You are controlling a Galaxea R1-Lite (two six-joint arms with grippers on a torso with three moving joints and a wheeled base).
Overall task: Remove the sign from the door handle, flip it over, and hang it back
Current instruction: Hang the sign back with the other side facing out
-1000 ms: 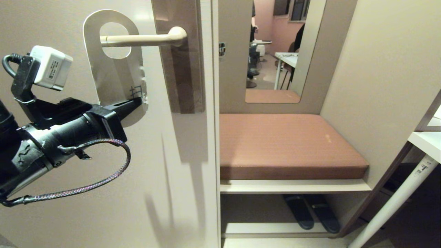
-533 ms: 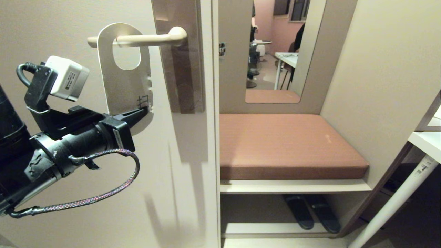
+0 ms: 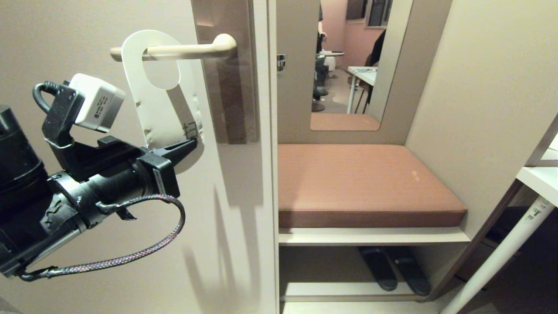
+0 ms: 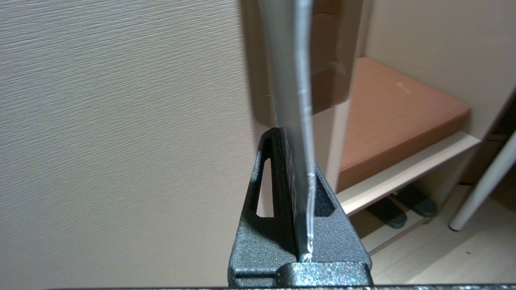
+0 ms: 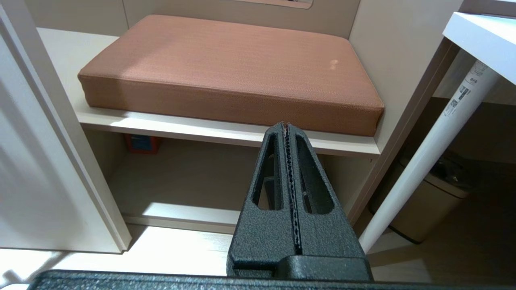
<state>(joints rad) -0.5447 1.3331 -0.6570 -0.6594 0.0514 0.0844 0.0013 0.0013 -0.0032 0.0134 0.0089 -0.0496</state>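
1. The sign (image 3: 168,109) hangs by its hole on the door handle (image 3: 183,50), white side out, its lower end tilted away from the door (image 3: 87,35).
2. The left gripper (image 3: 189,144) pinches the sign's bottom edge, fingers clamped on the card.
3. The right gripper (image 5: 286,127), clenched on nothing, sits low in front of the brown cushion (image 5: 234,68).
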